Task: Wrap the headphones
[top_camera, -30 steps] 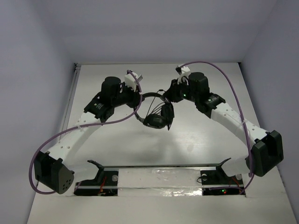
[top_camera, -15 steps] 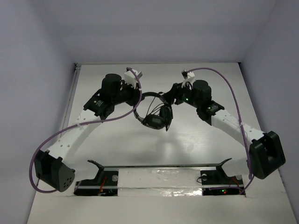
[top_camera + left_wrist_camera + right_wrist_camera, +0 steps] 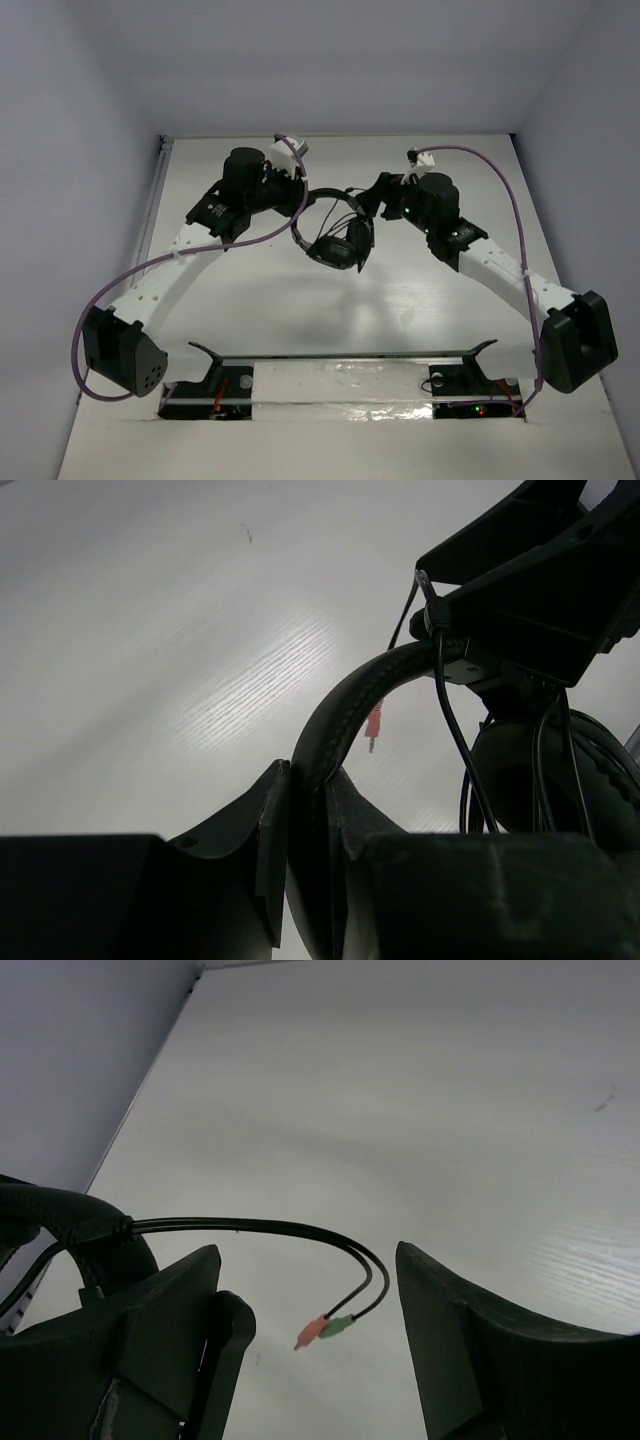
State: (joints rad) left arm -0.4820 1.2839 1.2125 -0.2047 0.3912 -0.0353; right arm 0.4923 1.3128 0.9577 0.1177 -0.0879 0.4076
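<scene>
The black headphones (image 3: 334, 243) hang a little above the white table (image 3: 420, 290) between the two arms. My left gripper (image 3: 300, 196) is shut on the curved headband (image 3: 345, 705), which runs up between its fingers (image 3: 262, 830). An earcup (image 3: 590, 780) and loops of the thin cord (image 3: 452, 725) hang at the right of the left wrist view. My right gripper (image 3: 371, 203) is close beside the headband's other end. In its wrist view the right gripper (image 3: 308, 1250) stands open. The cord (image 3: 250, 1226) crosses between its fingers untouched, ending in a pink and a green plug (image 3: 325, 1329).
Thick purple robot cables (image 3: 505, 215) loop over both arms. A black and silver mounting rail (image 3: 340, 365) lies along the near edge. Grey walls (image 3: 80, 150) close in the table on the left, back and right.
The right gripper has opened and let go of the cord, and its arm has drawn slightly to the right. The left gripper keeps hold of the headband, shifted a little upward.
</scene>
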